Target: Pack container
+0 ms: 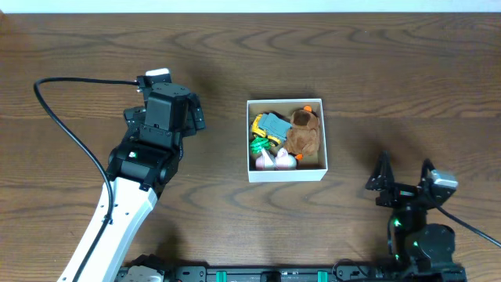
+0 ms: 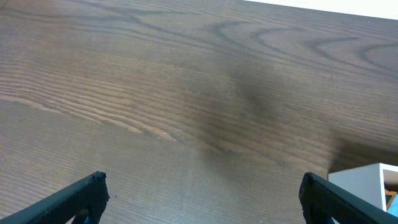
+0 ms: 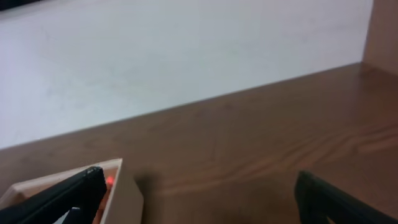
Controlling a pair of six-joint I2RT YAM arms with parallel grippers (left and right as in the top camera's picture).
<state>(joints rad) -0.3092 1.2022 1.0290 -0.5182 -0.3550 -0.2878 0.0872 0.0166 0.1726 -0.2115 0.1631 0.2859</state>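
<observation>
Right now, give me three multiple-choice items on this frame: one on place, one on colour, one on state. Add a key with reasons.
1. Where on the table is the container?
A. At the far-left edge
B. Near the middle
C. In the far-right corner

2. What colour is the plush toy in the container?
A. Blue
B. White
C. Brown

3. What state are the left gripper and right gripper in?
A. Both open, holding nothing
B. Both shut on toys
C. One shut on the container's wall

Key:
1 B, the overhead view shows bare wood on every side of the container.
2 C, the overhead view shows brown fur against the right wall.
3 A, each wrist view shows its fingers spread wide with nothing between them.
</observation>
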